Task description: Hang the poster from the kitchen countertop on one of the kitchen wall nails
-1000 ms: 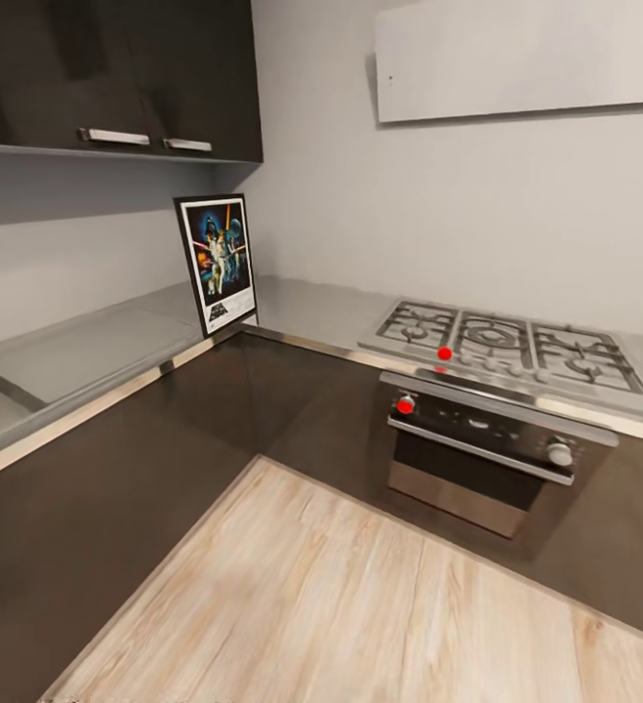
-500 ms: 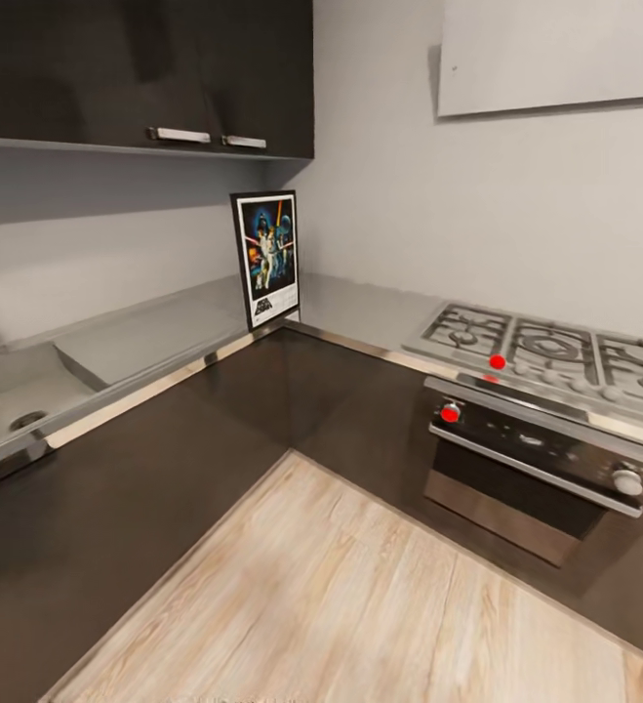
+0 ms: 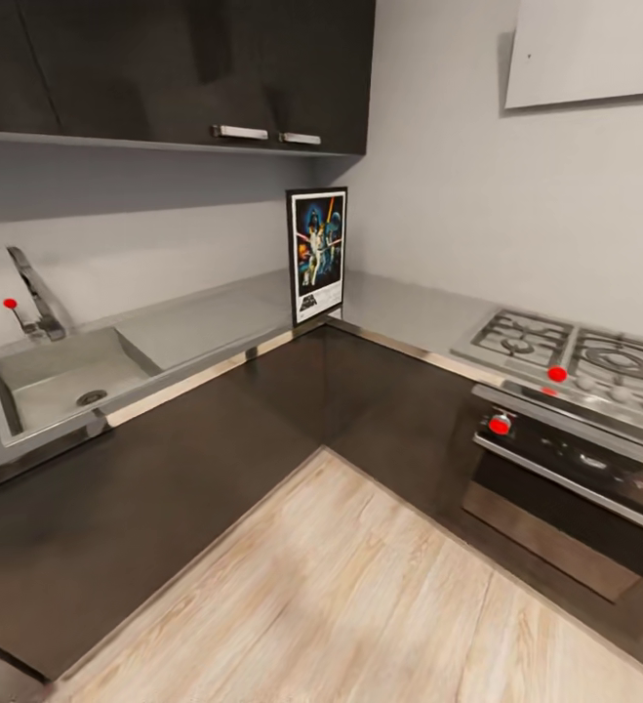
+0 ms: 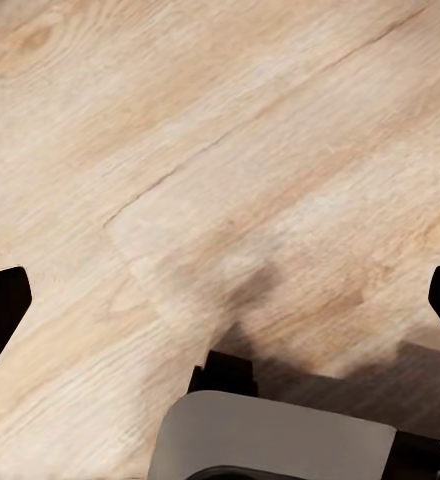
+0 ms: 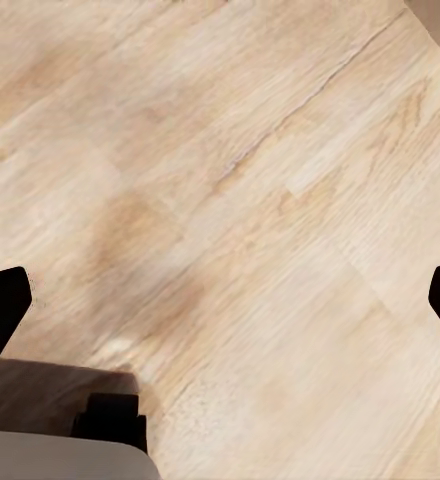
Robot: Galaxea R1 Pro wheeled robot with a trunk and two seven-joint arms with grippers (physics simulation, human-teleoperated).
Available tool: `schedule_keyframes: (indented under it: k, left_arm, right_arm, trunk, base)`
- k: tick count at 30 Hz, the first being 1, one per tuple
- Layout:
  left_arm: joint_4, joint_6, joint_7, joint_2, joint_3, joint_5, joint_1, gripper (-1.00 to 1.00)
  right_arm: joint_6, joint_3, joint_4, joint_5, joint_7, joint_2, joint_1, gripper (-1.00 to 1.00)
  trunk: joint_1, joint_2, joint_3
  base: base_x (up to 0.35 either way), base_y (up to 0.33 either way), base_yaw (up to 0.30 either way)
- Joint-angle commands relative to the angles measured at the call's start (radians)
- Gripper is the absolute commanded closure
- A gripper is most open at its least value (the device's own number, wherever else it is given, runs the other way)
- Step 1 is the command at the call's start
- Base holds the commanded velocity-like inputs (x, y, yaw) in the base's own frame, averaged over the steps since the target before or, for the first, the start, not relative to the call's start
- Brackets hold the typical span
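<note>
The Star Wars poster (image 3: 317,254) stands upright at the inner corner of the L-shaped grey kitchen countertop (image 3: 214,327), its black frame leaning back toward the wall. In the left wrist view my left gripper (image 4: 220,300) is open, its dark fingertips (image 4: 0,310) far apart above the wooden floor. My right gripper (image 5: 220,300) is open too, with black fingertips (image 5: 0,305) at both edges of the view over bare planks. Neither gripper holds anything.
An inset sink (image 3: 58,381) with a tap (image 3: 33,293) lies left of the poster. A steel gas hob (image 3: 575,361) and oven (image 3: 565,478) sit to the right. Dark wall cabinets (image 3: 184,68) hang above. A pale wall panel (image 3: 594,49) is upper right. Wooden floor (image 3: 360,586) spreads in front.
The head camera has swung left: the poster, hob and cabinets have all shifted right in the picture, and the sink with its tap has come into view. The poster itself stands as before.
</note>
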Motion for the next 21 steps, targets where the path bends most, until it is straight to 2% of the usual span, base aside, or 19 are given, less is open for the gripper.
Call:
schedule_keyframes:
  k: [1,12,21]
  left_arm:
    - [-0.001,-0.001,-0.001,0.000,0.001,0.004,0.000,-1.00]
    - [-0.001,-0.003,-0.001,0.000,0.001,0.025,0.000,-1.00]
    - [-0.001,-0.003,-0.001,0.000,0.001,0.030,0.000,-1.00]
  right_arm:
    - [-0.001,0.001,0.001,0.010,-0.006,0.000,0.000,-1.00]
    - [-0.001,0.001,0.001,0.010,-0.006,-0.001,0.000,-1.00]
    - [-0.001,0.001,0.001,0.010,-0.006,-0.001,0.000,-1.00]
  trunk:
    - [0.000,0.000,-0.001]
    - [0.000,0.000,-0.007]
    - [0.000,0.000,-0.012]
  base:
    - [0.000,0.000,0.271]
    - [0.000,0.000,0.271]
    - [0.000,0.000,0.271]
